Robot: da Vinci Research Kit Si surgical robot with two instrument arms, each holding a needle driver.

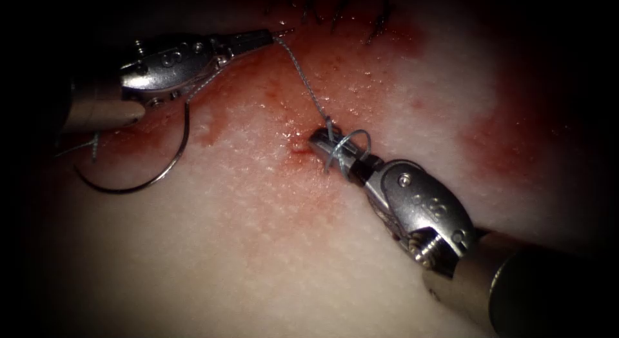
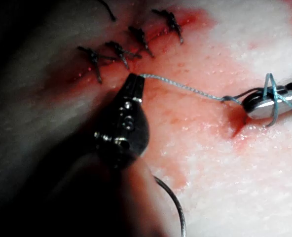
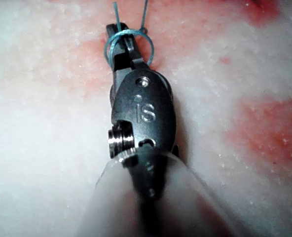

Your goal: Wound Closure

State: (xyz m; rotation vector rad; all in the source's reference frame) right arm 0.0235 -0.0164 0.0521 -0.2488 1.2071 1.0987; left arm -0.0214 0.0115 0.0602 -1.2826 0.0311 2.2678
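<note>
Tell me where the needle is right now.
In the endoscope view the needle lies free on the tissue at the left, curving below the left claw, which grips the thread, not the needle.

Darkness rings the lit scene from nine o'clock round past twelve to three; a bright light falls centrally.

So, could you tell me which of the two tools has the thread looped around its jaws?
The right tool: the thread coils around its jaws, whereas the left tool only grips the strand's end at its tip.
</note>
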